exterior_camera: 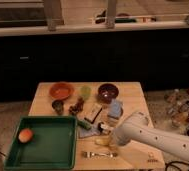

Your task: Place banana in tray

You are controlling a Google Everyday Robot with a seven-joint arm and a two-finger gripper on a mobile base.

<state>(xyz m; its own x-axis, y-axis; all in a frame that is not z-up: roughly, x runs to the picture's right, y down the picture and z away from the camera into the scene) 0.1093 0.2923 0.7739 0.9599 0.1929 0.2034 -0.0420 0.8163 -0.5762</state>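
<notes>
The banana (103,141) is a small pale yellow fruit lying on the wooden table (133,92) near its front edge, just above a fork (98,154). The dark green tray (50,147) sits at the table's front left and holds a round orange-red fruit (25,135). My white arm reaches in from the lower right. The gripper (107,131) is at its end, directly over the banana and right of the tray. The arm hides most of the gripper.
At the back of the table stand an orange bowl (62,90), a green cup (85,91) and a dark maroon bowl (108,91). A small dark cup (57,106), a white-and-black item (93,114) and a pale blue item (115,109) lie mid-table. Bottles (185,107) stand at the right.
</notes>
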